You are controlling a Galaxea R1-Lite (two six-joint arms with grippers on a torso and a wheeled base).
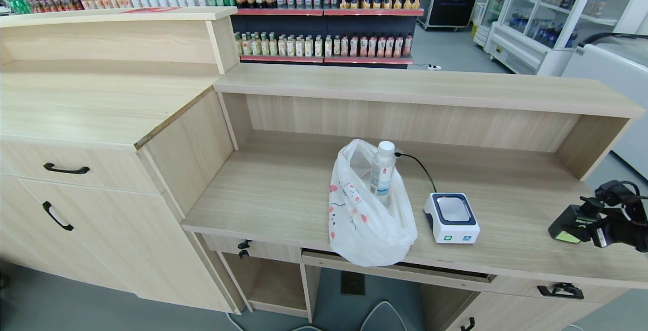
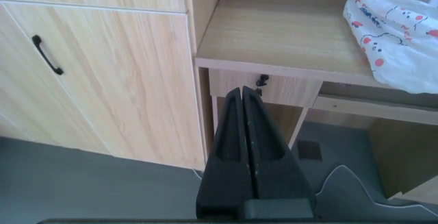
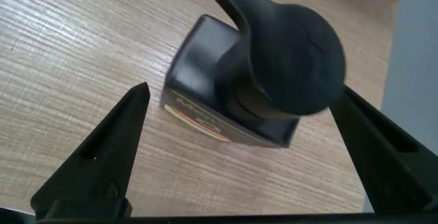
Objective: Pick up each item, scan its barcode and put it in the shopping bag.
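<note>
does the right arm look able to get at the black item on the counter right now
Probably yes: the right tool is open with the black item between its fingers, and nothing on the counter blocks it.

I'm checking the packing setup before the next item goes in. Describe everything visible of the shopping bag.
The shopping bag is thin white plastic printed with small red and dark marks, crumpled and slumped, its mouth open upward. It sits on the wooden counter at the front edge, its base bulging slightly past it. A clear bottle with a white cap stands upright inside. The white scanner lies close beside it on the robot's right, just apart.
</note>
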